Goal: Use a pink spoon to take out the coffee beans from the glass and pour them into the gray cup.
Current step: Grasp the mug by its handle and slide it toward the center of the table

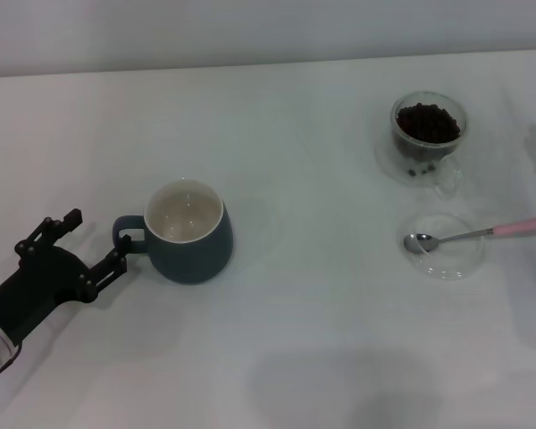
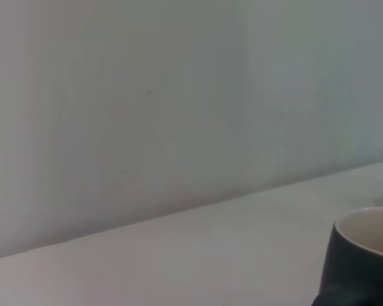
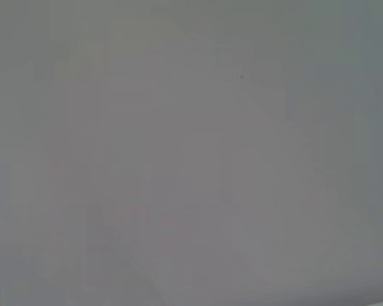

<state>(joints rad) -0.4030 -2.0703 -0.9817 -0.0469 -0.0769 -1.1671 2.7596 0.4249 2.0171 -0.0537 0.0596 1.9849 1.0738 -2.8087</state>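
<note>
Where handle faces: gray cup (image 1: 189, 234) beside left gripper (image 1: 96, 241)

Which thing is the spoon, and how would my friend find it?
Look to the right side of the white table, nearer than the glass full of dark coffee beans. There sits a shallow clear dish, and the spoon rests across it. It is the only thin thing there, shiny silver with a pink handle end.
</note>
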